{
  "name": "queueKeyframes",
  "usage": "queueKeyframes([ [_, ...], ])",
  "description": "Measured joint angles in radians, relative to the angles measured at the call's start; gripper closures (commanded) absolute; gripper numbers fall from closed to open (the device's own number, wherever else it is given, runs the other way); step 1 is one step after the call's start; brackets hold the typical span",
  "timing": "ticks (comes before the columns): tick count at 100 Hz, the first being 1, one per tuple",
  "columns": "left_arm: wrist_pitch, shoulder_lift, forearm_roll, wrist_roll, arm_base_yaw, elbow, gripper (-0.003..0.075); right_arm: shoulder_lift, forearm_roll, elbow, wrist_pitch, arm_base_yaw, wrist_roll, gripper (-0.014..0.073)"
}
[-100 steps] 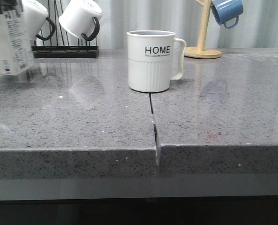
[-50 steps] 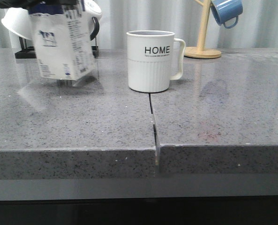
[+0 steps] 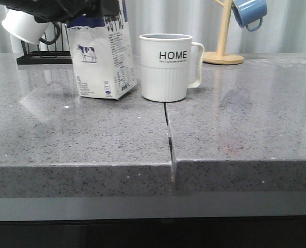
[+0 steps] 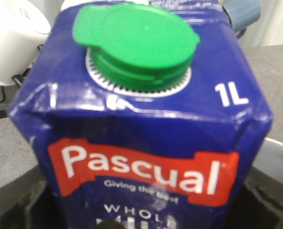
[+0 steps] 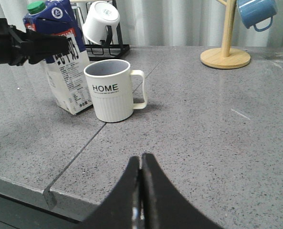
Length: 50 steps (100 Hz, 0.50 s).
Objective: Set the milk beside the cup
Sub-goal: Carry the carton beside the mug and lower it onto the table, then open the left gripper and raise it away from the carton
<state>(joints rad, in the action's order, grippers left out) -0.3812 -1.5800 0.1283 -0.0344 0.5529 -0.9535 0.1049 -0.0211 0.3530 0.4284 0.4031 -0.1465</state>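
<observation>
The milk (image 3: 103, 57) is a white carton with a dark blue top and a green cap, slightly tilted, just left of the cup with a small gap. Its base is at the counter; I cannot tell if it rests there. My left gripper (image 3: 91, 9) is shut on the carton's top. The left wrist view is filled by the milk (image 4: 141, 119), with my left gripper (image 4: 141, 217) around it. The cup (image 3: 165, 67) is a white "HOME" mug, handle to the right. The right wrist view shows the milk (image 5: 67, 76), the cup (image 5: 111, 90) and my right gripper (image 5: 141, 160), shut, empty, above the counter's front part.
A black rack (image 3: 44, 58) with white black-handled mugs (image 3: 21, 23) stands behind the milk. A wooden mug tree (image 3: 224, 49) with a blue mug (image 3: 250, 11) stands at the back right. A seam (image 3: 168, 129) runs from the cup to the counter's front edge.
My left gripper has carried the milk from the far left to the right and down, to just beside the cup. The cup has not moved.
</observation>
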Motion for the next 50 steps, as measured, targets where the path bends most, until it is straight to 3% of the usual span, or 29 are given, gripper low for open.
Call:
queueKeyframes([
  [4,0.000,-0.002,-0.012,0.002,0.004,0.000,0.0388,0.000,0.000,0.000,0.000,0.000,0.000,0.0643],
  [14,-0.002,-0.004,-0.023,0.002,0.004,0.000,0.0157,0.000,0.000,0.000,0.000,0.000,0.000,0.0643],
  [21,-0.002,-0.004,-0.023,0.002,0.004,0.000,0.0048,0.000,0.000,0.000,0.000,0.000,0.000,0.0643],
  [26,0.011,-0.007,-0.023,0.002,0.005,0.000,0.0024,0.000,0.000,0.000,0.000,0.000,0.000,0.0643],
  [50,0.113,0.025,-0.023,0.002,0.006,0.000,0.0051,0.000,0.000,0.000,0.000,0.000,0.000,0.0643],
])
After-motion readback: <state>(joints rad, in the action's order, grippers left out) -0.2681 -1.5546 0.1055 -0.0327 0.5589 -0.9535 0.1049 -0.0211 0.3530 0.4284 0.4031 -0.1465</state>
